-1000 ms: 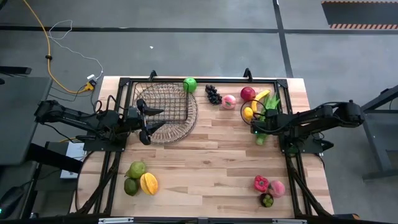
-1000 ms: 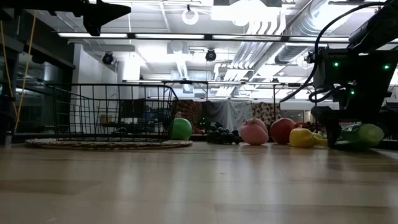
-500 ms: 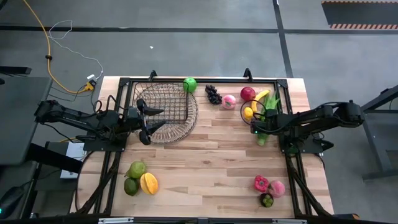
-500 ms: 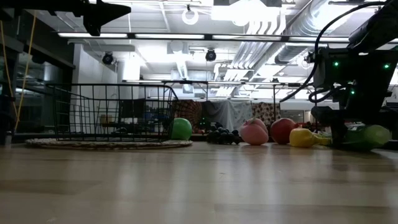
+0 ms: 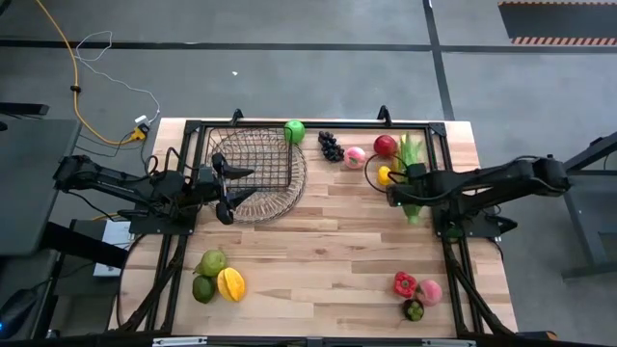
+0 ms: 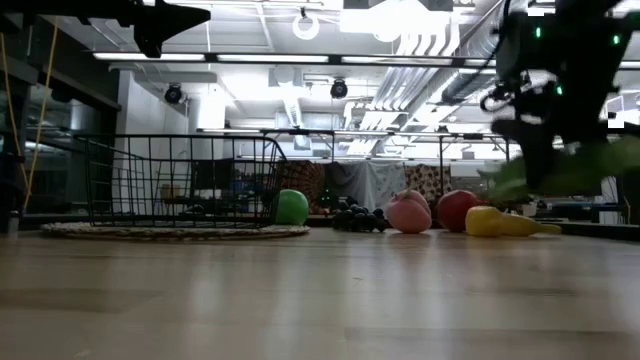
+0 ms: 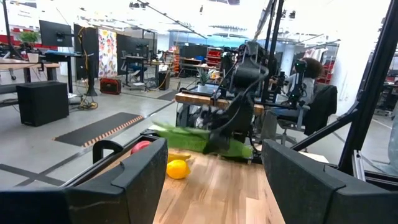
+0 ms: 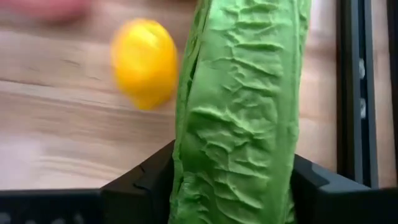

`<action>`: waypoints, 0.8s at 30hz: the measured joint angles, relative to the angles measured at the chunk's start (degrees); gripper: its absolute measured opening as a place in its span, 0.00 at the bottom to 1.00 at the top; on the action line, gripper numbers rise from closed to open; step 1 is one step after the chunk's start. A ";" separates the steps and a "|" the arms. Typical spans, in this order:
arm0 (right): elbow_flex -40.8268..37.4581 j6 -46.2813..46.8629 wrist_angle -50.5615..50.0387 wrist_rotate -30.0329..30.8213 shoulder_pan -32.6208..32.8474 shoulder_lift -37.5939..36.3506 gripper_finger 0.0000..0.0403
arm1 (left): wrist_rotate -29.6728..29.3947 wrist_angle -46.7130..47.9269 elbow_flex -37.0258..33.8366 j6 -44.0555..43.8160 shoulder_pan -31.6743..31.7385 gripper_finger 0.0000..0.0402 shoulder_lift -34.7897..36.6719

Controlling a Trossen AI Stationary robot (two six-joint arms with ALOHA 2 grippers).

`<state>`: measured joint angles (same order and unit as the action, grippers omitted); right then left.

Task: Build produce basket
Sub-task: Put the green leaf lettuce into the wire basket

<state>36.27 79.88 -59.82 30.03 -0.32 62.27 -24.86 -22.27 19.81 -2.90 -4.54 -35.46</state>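
The dark wire basket (image 5: pixel 275 159) stands on a round mat at the far left; it also shows in the low view (image 6: pixel 180 180). My left gripper (image 5: pixel 234 186) hovers open and empty over the basket's left side. My right gripper (image 5: pixel 403 191) is shut on a long green leafy stalk (image 5: pixel 413 159), which is clear of the table in the low view (image 6: pixel 575 165). A green apple (image 5: pixel 294 130), dark grapes (image 5: pixel 331 145), a pink fruit (image 5: pixel 356 156), a red apple (image 5: pixel 385 145) and a yellow lemon (image 5: pixel 385 174) lie on the table along the far side. My right gripper pinches the leafy stalk about its middle (image 8: pixel 236 155) between its two fingers (image 8: pixel 140 186). The fingers lie across the stalk and come from the table's right side. The stalk is lifted clear of the table and lies roughly level, running from far to near.
Two green fruits (image 5: pixel 210 262) and an orange slice (image 5: pixel 230 283) lie at the near left. A red (image 5: pixel 405 283), a pink (image 5: pixel 430 291) and a dark purple piece (image 5: pixel 413 309) lie at the near right. A black frame rail (image 5: pixel 308 123) borders the table.
My right gripper has risen with the green stalk, lifting it off the table. The stalk has turned a little and now runs straighter from far to near. The left arm has kept still.
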 joint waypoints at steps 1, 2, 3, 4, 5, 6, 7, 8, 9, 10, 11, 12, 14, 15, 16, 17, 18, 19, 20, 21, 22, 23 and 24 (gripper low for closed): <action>1.67 -0.76 -1.77 1.07 0.70 -0.29 0.47 | 0.00 0.01 0.00 -0.03 -0.01 0.62 0.01; 3.06 -1.83 -2.65 2.59 1.48 -0.67 0.47 | 0.00 -0.01 0.00 -0.06 0.00 0.62 0.01; 4.51 -2.97 -2.68 4.26 2.36 -0.90 0.47 | 0.00 0.01 0.00 -0.06 0.00 0.62 -0.01; 5.88 -4.19 -2.15 6.41 3.32 -1.00 0.47 | 0.00 0.01 0.00 -0.03 0.00 0.62 -0.01; 6.97 -5.59 -1.52 8.58 4.29 -1.14 0.47 | 0.00 0.03 0.00 -0.01 0.00 0.62 0.01; 7.81 -7.17 -0.71 10.85 5.26 -1.22 0.47 | 0.00 0.05 0.00 -0.03 0.00 0.62 0.01; 8.38 -8.76 1.10 13.10 6.20 -1.21 0.47 | 0.02 0.05 0.00 -0.06 -0.01 0.62 0.01; 8.78 -10.77 3.64 15.41 7.17 -1.19 0.47 | 0.02 0.07 0.00 -0.06 0.00 0.62 0.00; 8.92 -12.99 6.34 17.60 8.02 -1.19 0.47 | 0.02 0.06 0.00 -0.01 0.00 0.62 0.01; 8.90 -15.39 9.12 19.45 8.72 -1.19 0.47 | 0.02 0.07 0.00 0.03 -0.02 0.62 0.01; 8.57 -18.31 12.44 21.03 9.37 -1.19 0.47 | 0.01 0.09 0.00 0.01 0.00 0.62 0.00; 8.07 -21.31 15.97 22.44 9.88 -1.19 0.47 | 0.02 0.11 0.00 -0.04 0.00 0.62 0.01; 6.81 -26.76 22.22 24.23 10.37 -1.19 0.47 | 0.02 0.09 0.00 -0.04 0.00 0.62 0.01; 6.27 -28.99 24.88 24.66 10.37 -1.17 0.47 | 0.02 0.09 0.00 -0.06 -0.02 0.62 0.01; 5.78 -31.05 27.13 25.11 10.34 -1.17 0.47 | 0.02 0.09 0.00 -0.08 -0.01 0.62 0.01; 5.30 -33.04 28.97 25.57 10.20 -1.17 0.47 | 0.02 0.07 0.00 -0.08 -0.01 0.62 0.01; 4.74 -34.86 30.80 25.73 10.08 -1.17 0.47 | 0.02 0.09 0.00 -0.06 0.00 0.62 -0.01; 4.01 -36.49 32.56 26.01 10.03 -1.17 0.47 | 0.02 0.11 0.00 -0.08 -0.02 0.62 -0.01; 3.10 -37.99 34.20 26.54 9.96 -1.17 0.47 | 0.02 0.09 0.00 -0.08 -0.02 0.62 0.01; 1.90 -39.30 36.09 27.04 9.88 -1.17 0.47 | 0.02 0.07 0.00 -0.08 0.00 0.62 0.01; 0.42 -40.17 38.21 27.18 9.75 -1.17 0.47 | 0.02 0.09 0.00 -0.08 0.00 0.62 0.00; -1.35 -40.72 40.64 27.23 9.67 -1.17 0.47 | 0.02 0.12 0.00 -0.08 0.00 0.62 0.00; -3.37 -41.35 43.71 27.20 9.55 -1.17 0.47 | 0.02 0.09 0.00 -0.11 -0.02 0.62 0.01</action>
<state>32.90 38.53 -16.11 57.23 9.23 61.10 -24.84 -22.17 19.81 -3.01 -4.56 -35.44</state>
